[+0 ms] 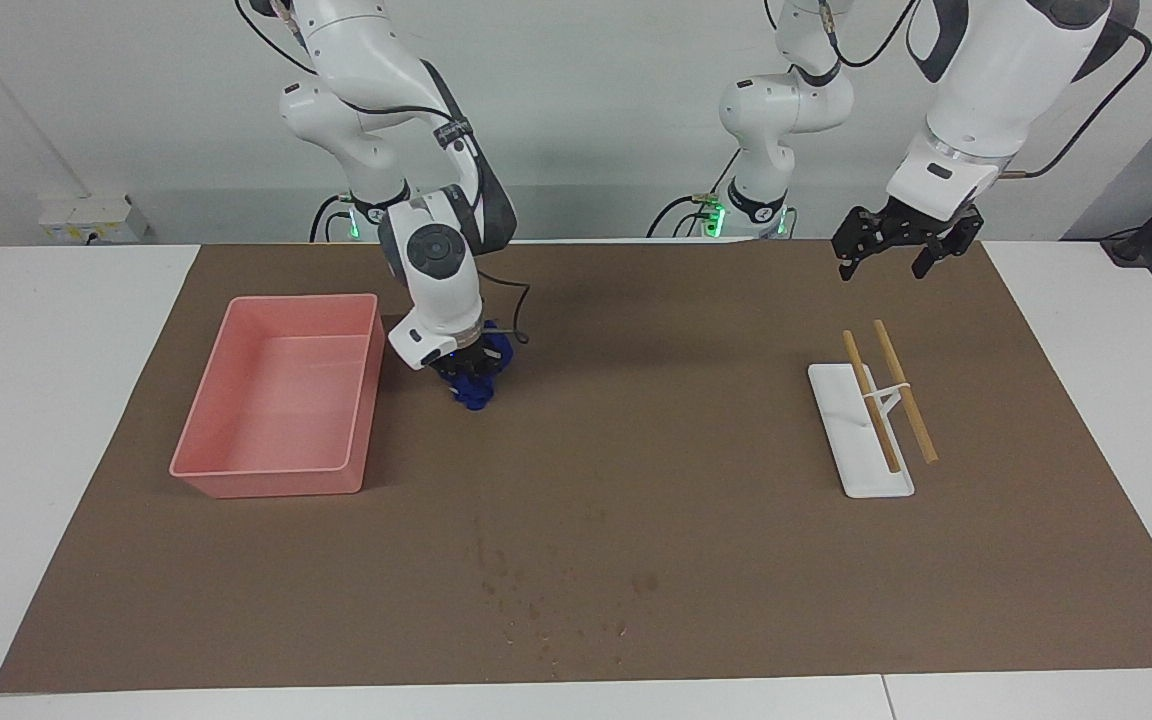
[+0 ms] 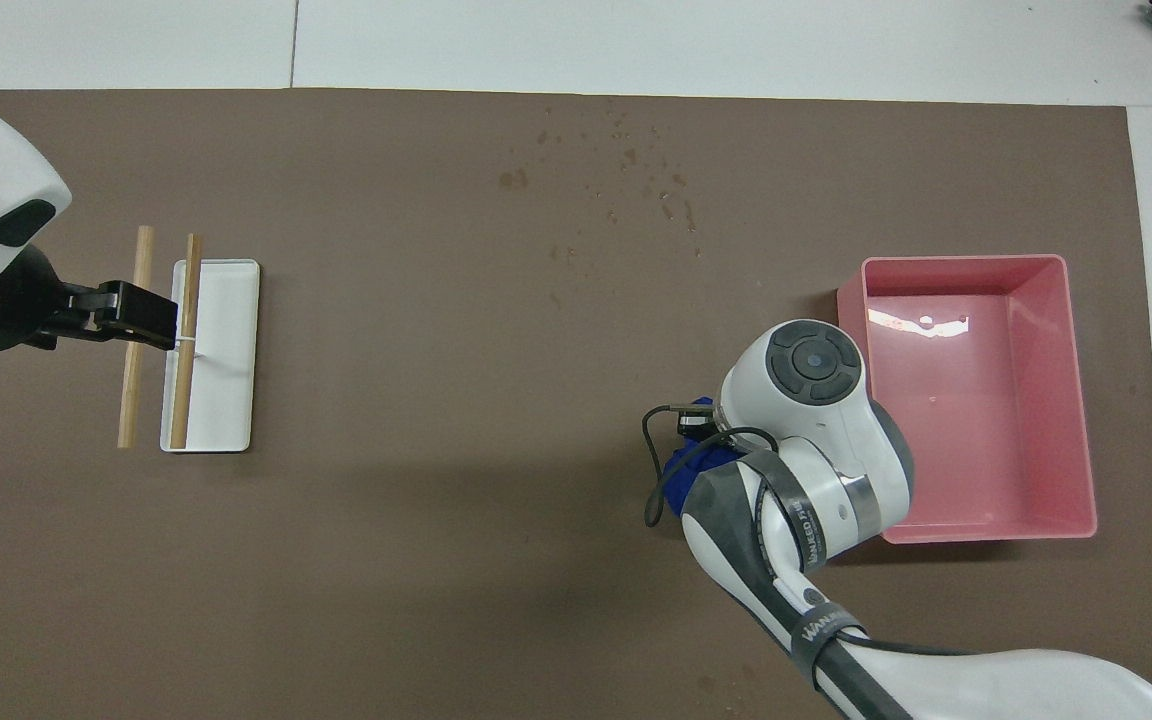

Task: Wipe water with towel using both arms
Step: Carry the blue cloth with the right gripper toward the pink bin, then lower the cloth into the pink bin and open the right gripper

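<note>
The towel (image 1: 477, 392) is a small royal-blue bundle, and my right gripper (image 1: 469, 376) is shut on it. They are down on the brown mat (image 1: 696, 520) beside the corner of the pink tray (image 1: 276, 482) nearest the robots. From above, only a bit of the towel (image 2: 680, 482) shows under the right arm's wrist, which hides the gripper. The water is a scatter of dark drops (image 1: 548, 600) on the part of the mat farthest from the robots, also seen from above as drops (image 2: 636, 170). My left gripper (image 1: 883, 268) waits open in the air over the sticks, seen from above as the left gripper (image 2: 161, 318).
The pink tray (image 2: 976, 263) stands toward the right arm's end. A white flat holder (image 1: 861, 470) carrying two wooden sticks (image 1: 904, 390) lies toward the left arm's end, seen from above as the holder (image 2: 231, 400). White tabletop (image 1: 56, 400) borders the mat.
</note>
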Available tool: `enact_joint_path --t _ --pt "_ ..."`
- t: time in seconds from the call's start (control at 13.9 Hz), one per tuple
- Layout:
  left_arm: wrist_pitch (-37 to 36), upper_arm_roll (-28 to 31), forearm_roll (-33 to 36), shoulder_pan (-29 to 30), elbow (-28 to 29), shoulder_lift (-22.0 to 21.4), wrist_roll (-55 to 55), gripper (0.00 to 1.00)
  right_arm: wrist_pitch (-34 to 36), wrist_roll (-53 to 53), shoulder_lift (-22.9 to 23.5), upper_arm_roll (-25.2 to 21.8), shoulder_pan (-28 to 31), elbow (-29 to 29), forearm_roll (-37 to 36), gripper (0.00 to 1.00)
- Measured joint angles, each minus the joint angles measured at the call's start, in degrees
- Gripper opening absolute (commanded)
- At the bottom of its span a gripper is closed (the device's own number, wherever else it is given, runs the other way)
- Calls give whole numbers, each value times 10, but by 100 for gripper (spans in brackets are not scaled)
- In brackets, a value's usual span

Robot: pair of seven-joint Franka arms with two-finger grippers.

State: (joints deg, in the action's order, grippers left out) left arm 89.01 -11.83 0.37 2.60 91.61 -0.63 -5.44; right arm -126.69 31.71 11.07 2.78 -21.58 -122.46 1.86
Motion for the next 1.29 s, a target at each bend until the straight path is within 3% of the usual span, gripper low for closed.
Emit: enact_joint_path --t 0.22,0.43,0.86,1.15,1.29 --pt "0 0 0 0 0 0 0 100 55 12 -15 1 -3 46 26 0" --pt "-2 0 0 0 0 0 0 100 129 13 -61 -5 11 91 28 0" --pt "-17 17 0 3 0 -4 5 100 238 -97 -174 -13 126 101 28 0" --pt "-23 84 -10 -30 0 -15 74 100 237 -230 -180 -20 206 85 24 0" --pt "-33 99 -12 -38 0 -23 84 100 196 -258 -175 -20 215 63 0 0"
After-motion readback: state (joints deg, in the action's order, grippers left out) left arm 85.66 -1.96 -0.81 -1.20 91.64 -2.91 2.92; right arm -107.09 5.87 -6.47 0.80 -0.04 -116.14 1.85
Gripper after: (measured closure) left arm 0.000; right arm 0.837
